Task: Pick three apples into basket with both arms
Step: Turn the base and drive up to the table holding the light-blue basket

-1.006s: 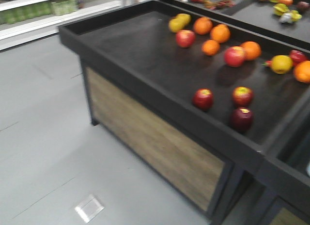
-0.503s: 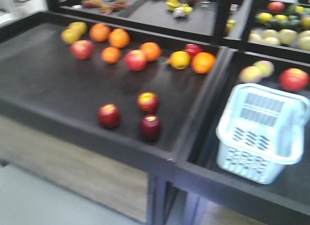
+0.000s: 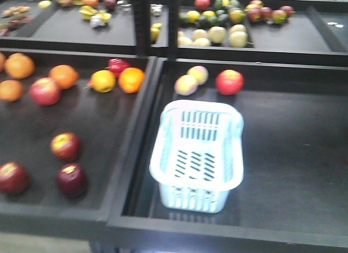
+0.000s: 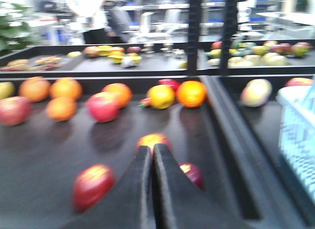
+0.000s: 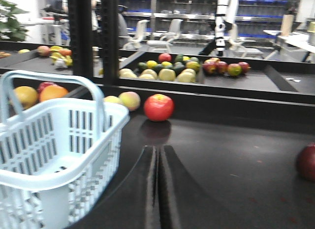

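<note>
Apples [image 3: 66, 146]: three dark ones wait left of the empty basket [image 3: 200, 104].
Left gripper [image 4: 151, 148]: pressed together; should open wide before descending.
Right gripper [image 5: 157, 149]: together too.

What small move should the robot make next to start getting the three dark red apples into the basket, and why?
Probably open the left gripper and ease it toward the apple just ahead of it. Its jaws are shut, the basket looks empty, and all three dark apples lie in the left tray, on that arm's side.
</note>
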Tool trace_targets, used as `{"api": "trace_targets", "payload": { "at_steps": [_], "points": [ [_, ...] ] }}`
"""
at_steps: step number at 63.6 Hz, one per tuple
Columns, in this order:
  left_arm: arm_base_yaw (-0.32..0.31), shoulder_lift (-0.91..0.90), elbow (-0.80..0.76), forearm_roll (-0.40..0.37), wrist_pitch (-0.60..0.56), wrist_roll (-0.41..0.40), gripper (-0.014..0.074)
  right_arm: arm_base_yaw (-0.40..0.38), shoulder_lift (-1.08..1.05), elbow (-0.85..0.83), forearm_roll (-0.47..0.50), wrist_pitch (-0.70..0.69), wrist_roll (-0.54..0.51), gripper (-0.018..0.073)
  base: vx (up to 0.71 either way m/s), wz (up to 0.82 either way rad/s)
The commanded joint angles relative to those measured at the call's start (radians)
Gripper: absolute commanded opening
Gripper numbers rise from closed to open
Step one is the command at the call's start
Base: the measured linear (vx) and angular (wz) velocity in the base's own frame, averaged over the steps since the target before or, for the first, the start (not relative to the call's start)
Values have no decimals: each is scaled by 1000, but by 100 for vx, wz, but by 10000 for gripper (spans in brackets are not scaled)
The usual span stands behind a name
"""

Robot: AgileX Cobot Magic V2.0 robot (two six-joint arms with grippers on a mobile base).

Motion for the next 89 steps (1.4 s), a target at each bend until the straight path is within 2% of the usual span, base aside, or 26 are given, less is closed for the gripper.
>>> {"api": "trace_targets", "payload": {
  "at_steps": [1, 44, 89],
  "points": [
    [-4, -13, -30, -2, -71, -8, -6, -1, -12, 5, -8, -73, 2, -9, 14, -47],
    [-4, -13, -30, -2, -71, -8, -6, -1, -12, 5, -8, -73, 2, -9, 14, -17],
    [-4, -13, -30, -2, -71, -8, -6, -1, -12, 5, -8, -73, 2, -9, 2, -2]
  ]
}}
